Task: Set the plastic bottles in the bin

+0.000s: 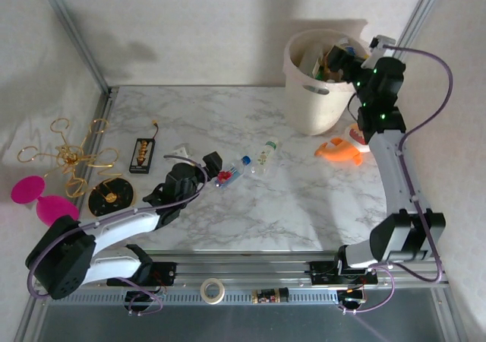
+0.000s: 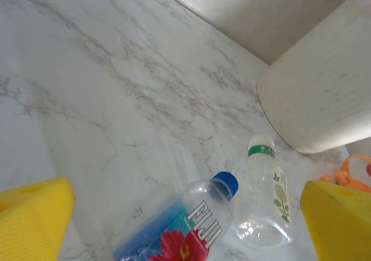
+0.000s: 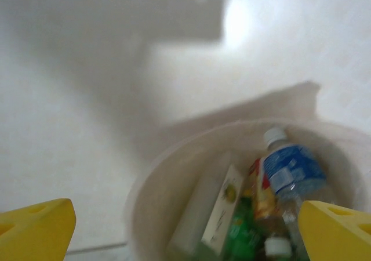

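Note:
Two plastic bottles lie on the marble table: a Fiji bottle [image 1: 231, 172] [image 2: 182, 229] with a blue cap and a red flower label, and beside it a clear bottle [image 1: 264, 157] [image 2: 265, 191] with a white cap and a green band. My left gripper [image 1: 210, 164] [image 2: 185, 223] is open above and to the left of the Fiji bottle, which is not yet between the yellow fingertips [image 2: 32, 217]. The cream bin [image 1: 319, 83] [image 2: 319, 93] [image 3: 174, 197] stands at the back right and holds several bottles, one with a blue label [image 3: 290, 171]. My right gripper [image 1: 345, 59] [image 3: 185, 232] hangs open and empty over it.
An orange toy [image 1: 342, 150] [image 2: 355, 177] lies in front of the bin. On the left are a gold wire ornament [image 1: 72, 156], pink discs [image 1: 32, 190], a black round base [image 1: 110, 196] and a black tray [image 1: 142, 154]. A tape roll [image 1: 213, 289] sits on the front rail.

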Controlling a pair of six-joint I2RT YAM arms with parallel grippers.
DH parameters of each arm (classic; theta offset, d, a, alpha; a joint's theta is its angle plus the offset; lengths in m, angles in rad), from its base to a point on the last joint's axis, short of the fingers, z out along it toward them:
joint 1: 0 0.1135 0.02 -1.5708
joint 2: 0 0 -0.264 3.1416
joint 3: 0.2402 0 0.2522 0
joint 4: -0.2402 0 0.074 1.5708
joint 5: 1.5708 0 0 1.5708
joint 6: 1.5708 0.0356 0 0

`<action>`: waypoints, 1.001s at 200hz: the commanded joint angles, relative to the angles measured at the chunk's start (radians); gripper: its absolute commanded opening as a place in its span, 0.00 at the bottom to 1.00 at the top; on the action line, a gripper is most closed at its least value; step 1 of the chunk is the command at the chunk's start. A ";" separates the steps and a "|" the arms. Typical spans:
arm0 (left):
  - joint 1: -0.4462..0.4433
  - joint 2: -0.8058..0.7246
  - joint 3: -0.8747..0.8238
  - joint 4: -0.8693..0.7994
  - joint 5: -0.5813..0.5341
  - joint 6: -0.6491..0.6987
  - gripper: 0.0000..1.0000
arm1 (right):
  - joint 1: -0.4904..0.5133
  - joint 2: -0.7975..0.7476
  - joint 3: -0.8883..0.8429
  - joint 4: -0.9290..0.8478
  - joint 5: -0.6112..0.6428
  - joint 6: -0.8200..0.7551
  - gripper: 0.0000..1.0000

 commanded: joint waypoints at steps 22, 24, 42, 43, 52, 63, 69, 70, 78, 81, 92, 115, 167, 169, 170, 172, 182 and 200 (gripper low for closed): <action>0.034 0.072 0.076 -0.022 0.068 0.078 1.00 | 0.113 -0.149 -0.249 0.078 -0.039 0.035 0.99; 0.034 0.077 0.079 -0.022 0.072 0.080 1.00 | 0.119 -0.155 -0.264 0.079 -0.039 0.038 0.99; 0.046 0.122 0.103 -0.030 0.107 0.103 1.00 | 0.175 -0.208 -0.381 0.104 -0.039 0.064 0.99; 0.046 0.125 0.105 -0.030 0.110 0.104 1.00 | 0.178 -0.212 -0.388 0.105 -0.039 0.065 0.99; 0.055 0.153 0.120 -0.040 0.136 0.117 1.00 | 0.204 -0.236 -0.442 0.118 -0.037 0.081 0.99; 0.063 0.187 0.143 -0.049 0.181 0.132 1.00 | 0.235 -0.262 -0.496 0.128 -0.036 0.099 0.99; 0.066 0.207 0.156 -0.056 0.209 0.141 1.00 | 0.250 -0.276 -0.527 0.136 -0.030 0.111 0.99; 0.066 0.210 0.159 -0.056 0.213 0.143 1.00 | 0.252 -0.278 -0.533 0.138 -0.030 0.114 0.99; 0.067 0.236 0.177 -0.066 0.240 0.155 1.00 | 0.271 -0.296 -0.576 0.155 -0.026 0.130 0.99; 0.067 0.245 0.184 -0.068 0.249 0.158 1.00 | 0.278 -0.302 -0.590 0.162 -0.027 0.134 0.99; 0.067 0.276 0.201 -0.074 0.276 0.166 1.00 | 0.302 -0.320 -0.635 0.173 -0.027 0.143 0.99; 0.067 0.331 0.235 -0.098 0.314 0.179 1.00 | 0.334 -0.342 -0.693 0.170 -0.018 0.166 0.99; 0.058 0.396 0.264 -0.181 0.375 0.188 1.00 | 0.364 -0.345 -0.784 0.233 -0.007 0.220 0.99; 0.057 0.396 0.263 -0.182 0.375 0.189 1.00 | 0.365 -0.343 -0.785 0.236 -0.007 0.221 0.99; 0.056 0.395 0.263 -0.183 0.375 0.188 1.00 | 0.364 -0.342 -0.786 0.237 -0.006 0.221 0.99; 0.055 0.395 0.261 -0.186 0.375 0.187 1.00 | 0.364 -0.340 -0.786 0.239 -0.006 0.222 0.99; 0.046 0.392 0.257 -0.198 0.371 0.188 1.00 | 0.366 -0.332 -0.786 0.246 -0.006 0.226 0.99; 0.024 0.380 0.249 -0.225 0.349 0.196 1.00 | 0.367 -0.320 -0.781 0.252 -0.010 0.227 0.99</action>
